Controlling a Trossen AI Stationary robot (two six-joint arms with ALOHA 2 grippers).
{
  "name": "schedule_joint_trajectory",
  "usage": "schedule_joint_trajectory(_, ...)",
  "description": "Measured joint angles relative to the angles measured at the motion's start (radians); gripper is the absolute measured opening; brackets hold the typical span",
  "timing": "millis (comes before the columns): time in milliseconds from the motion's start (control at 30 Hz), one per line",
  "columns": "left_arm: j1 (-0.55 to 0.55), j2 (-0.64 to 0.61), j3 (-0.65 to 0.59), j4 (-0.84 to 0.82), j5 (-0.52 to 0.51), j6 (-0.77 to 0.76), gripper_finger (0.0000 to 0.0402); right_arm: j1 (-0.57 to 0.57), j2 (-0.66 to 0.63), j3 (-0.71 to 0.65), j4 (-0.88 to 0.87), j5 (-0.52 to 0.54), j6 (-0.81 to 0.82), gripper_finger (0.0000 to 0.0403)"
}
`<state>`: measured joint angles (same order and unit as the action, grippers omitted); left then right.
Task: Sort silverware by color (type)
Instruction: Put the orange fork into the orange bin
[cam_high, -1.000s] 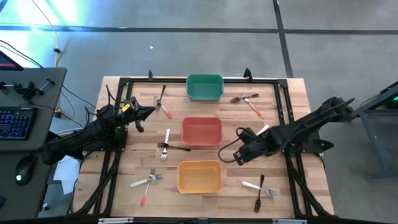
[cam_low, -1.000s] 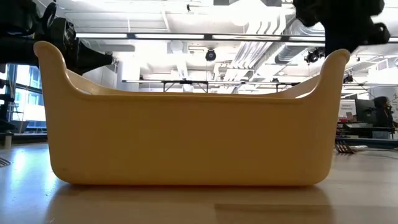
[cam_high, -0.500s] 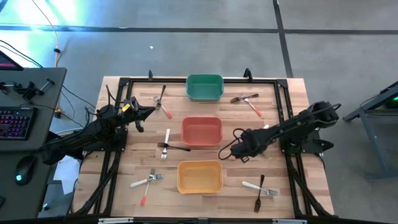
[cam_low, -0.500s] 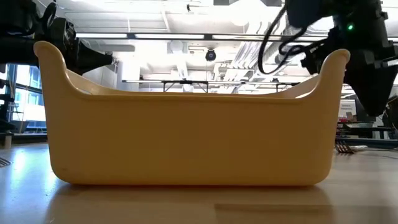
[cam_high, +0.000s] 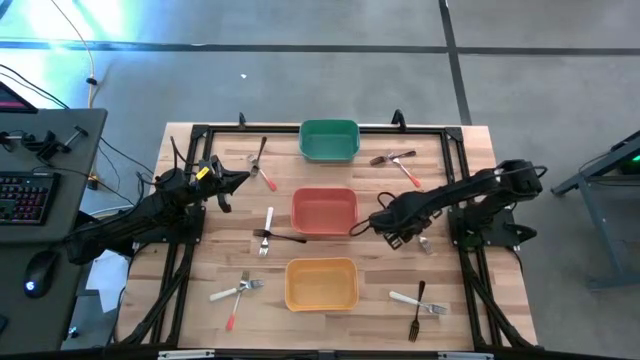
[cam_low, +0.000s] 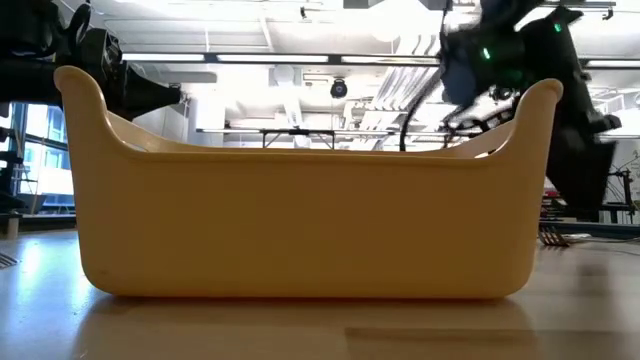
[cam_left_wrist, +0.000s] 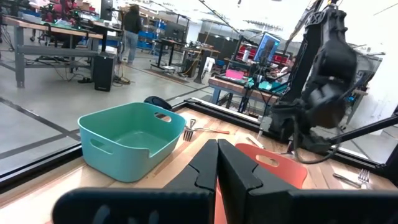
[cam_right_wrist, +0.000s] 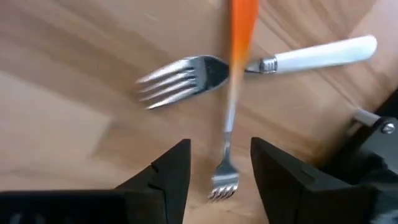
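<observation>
The right gripper (cam_right_wrist: 214, 163), fingers part open, hovers right of centre in the high view just above an orange-handled fork (cam_right_wrist: 231, 93) crossing a white-handled fork (cam_right_wrist: 249, 65) on the counter (cam_high: 450, 300), its long axis running between them, the shut left gripper (cam_high: 238, 180) far off.

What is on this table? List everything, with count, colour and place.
bins: three in a centre row, green bin far, red bin middle, yellow bin near
dark utensils: four, scattered either side of the bins
orange-handled forks: four, either side; one below the right gripper
white-handled forks: four, either side; one crossed with that orange one
left gripper: shut, waiting at the table's far left
right gripper: open, right of the red bin
</observation>
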<state>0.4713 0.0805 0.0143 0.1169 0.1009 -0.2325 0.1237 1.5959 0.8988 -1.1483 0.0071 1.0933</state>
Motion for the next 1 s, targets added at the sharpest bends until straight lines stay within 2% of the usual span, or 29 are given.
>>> schedule_joint_trajectory(167, 0.0, 0.0, 0.0, 0.0, 0.0, 0.0, 0.0, 0.008, -0.003, -0.091, 0.026, 0.025, 0.025, 0.0151)
schedule_joint_trajectory(333, 0.0, 0.0, 0.0, 0.0, 0.0, 0.0, 0.0, 0.015, -0.007, -0.173, 0.132, -0.049, 0.025, 0.0151)
schedule_joint_trajectory(600, 0.0, 0.0, 0.0, 0.0, 0.0, 0.0, 0.0, 0.015, -0.008, -0.194, 0.175, -0.045, 0.031, 0.0143)
schedule_joint_trajectory(700, 0.0, 0.0, 0.0, 0.0, 0.0, 0.0, 0.0, 0.015, -0.007, -0.195, 0.185, -0.05, 0.033, 0.0118)
schedule_joint_trajectory(933, 0.0, 0.0, 0.0, 0.0, 0.0, 0.0, 0.0, 0.016, -0.005, -0.195, 0.21, -0.062, 0.062, 0.002)
schedule_joint_trajectory(1000, 0.0, 0.0, 0.0, 0.0, 0.0, 0.0, 0.0, 0.016, -0.005, -0.195, 0.211, -0.066, 0.06, 0.0006)
